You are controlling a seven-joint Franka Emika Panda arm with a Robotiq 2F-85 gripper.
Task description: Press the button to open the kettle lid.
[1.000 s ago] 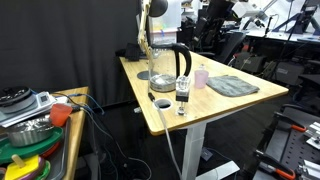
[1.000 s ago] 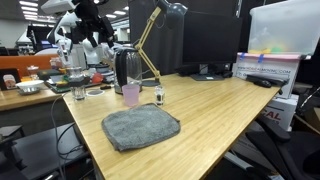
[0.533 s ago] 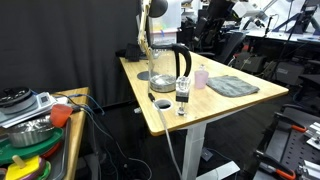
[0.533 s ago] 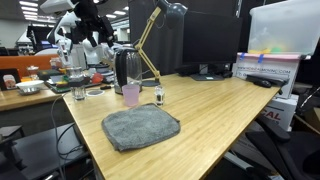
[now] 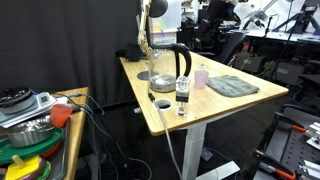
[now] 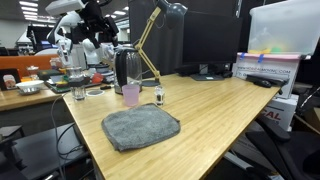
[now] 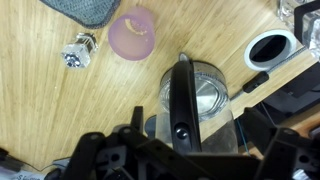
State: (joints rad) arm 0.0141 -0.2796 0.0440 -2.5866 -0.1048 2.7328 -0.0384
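On tabletop: kettle, lid down; pink cup near. Off to one side of kettle: end effector, jaws spread apart, gripping nothing.

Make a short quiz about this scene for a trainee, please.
1. True or false: the cup stands on the cloth.
2. In the wrist view, what is nearest the camera? A) kettle B) cup C) cloth
3. Fill in: the cup's colour is ___.
Key: 1 false, it stands on the bare table beside the cloth; 2 A; 3 pink.
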